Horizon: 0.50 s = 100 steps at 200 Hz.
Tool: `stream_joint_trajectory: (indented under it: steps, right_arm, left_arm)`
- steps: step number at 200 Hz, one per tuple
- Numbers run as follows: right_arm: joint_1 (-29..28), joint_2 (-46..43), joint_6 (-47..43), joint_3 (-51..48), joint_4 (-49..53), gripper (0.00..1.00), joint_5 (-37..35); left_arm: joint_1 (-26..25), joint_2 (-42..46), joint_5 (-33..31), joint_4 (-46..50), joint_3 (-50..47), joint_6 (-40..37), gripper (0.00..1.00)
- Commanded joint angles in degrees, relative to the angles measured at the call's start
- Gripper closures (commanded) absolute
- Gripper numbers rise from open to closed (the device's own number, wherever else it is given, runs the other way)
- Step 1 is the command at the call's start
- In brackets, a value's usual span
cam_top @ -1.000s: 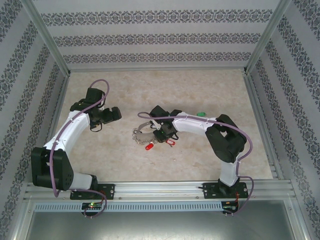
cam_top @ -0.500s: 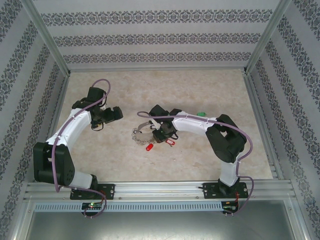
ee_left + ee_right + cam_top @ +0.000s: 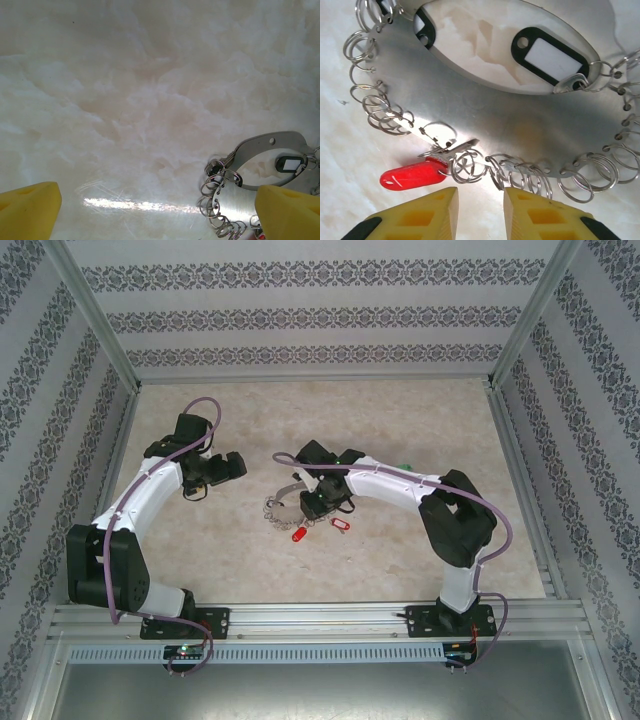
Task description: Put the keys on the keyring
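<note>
The keyring [image 3: 283, 506] is a silvery oval plate fringed with small wire rings, lying mid-table; it appears close up as the keyring [image 3: 485, 105]. One red key [image 3: 298, 534] lies just in front of it, and a second red key [image 3: 338, 528] with a pale label lies to its right. My right gripper [image 3: 314, 502] hovers over the keyring's right end. In the right wrist view the right gripper [image 3: 480, 207] is narrowly open with nothing between its fingers, and the red key [image 3: 412, 175] lies just ahead of the left finger, its own ring against the plate's edge. My left gripper [image 3: 226, 468] stands wide open left of the keyring [image 3: 260, 152].
Two black tags [image 3: 552, 59] with white labels hang on the keyring's inner side. A small green thing [image 3: 402, 465] peeks out behind the right arm. Patterned walls and metal rails enclose the marble-look table [image 3: 400, 570].
My right gripper has risen and shifted slightly left, and its jaws have parted a little. The left gripper stays where it was.
</note>
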State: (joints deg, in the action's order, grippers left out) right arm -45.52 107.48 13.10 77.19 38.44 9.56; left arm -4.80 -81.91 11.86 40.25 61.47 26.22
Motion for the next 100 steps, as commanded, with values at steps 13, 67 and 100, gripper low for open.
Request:
stream_joint_trajectory:
  steps: [13, 67, 100]
  right_arm:
    - [-0.1, 2.4, 0.7, 1.1, 2.4, 0.69, 2.1]
    - [0.3, 3.8, 1.6, -0.1, 1.9, 0.68, 1.5]
    - [0.6, 4.2, 1.4, -0.6, 1.8, 0.69, 1.3]
  left_arm:
    - [0.1, 0.5, -0.1, -0.4, -0.5, 0.6, 0.0]
    - [0.1, -0.9, 0.8, -0.5, -0.5, 0.9, 0.0]
    - [0.1, -1.1, 0.9, -0.5, -0.2, 1.0, 0.0]
